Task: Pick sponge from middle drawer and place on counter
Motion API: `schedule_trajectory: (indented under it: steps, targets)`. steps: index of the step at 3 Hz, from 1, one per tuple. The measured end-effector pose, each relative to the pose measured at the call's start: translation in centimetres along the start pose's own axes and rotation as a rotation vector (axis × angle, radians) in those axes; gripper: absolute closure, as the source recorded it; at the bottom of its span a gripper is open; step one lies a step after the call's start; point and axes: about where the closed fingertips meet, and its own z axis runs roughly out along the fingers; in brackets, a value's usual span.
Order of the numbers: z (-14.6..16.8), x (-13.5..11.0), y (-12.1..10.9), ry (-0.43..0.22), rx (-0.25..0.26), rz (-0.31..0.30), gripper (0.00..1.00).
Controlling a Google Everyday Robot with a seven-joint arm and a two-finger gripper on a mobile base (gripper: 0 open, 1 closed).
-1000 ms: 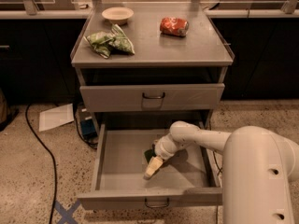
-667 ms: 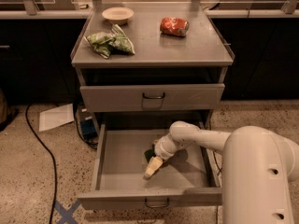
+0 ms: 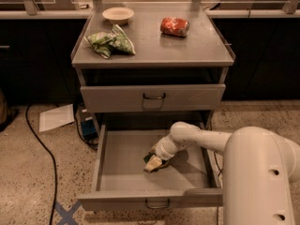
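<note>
Reaching into middle drawer [image 3: 121, 170], gripper [image 3: 153, 164] at sponge [image 3: 160, 158] mid-floor; hold unclear; side walls well apart.

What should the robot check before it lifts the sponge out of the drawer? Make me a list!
1. Middle drawer pulled open: ok.
2. Gripper down at the sponge inside the drawer: ok.
3. Firm hold on the sponge: cannot tell.
4. Room on the counter between the snack bags and the red can: ok.
5. Upper drawer shut, out of the lifting path: ok.
</note>
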Motion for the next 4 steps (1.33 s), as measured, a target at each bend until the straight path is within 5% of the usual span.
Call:
schedule_trajectory:
  steps: [2,3,4]
  targets:
    - [0.01,0.0,0.0,0.0,0.0,0.0,0.88]
    - [0.01,0.0,0.01,0.0,0.0,0.0,0.86]
    - [0.01,0.0,0.01,0.0,0.0,0.0,0.62]
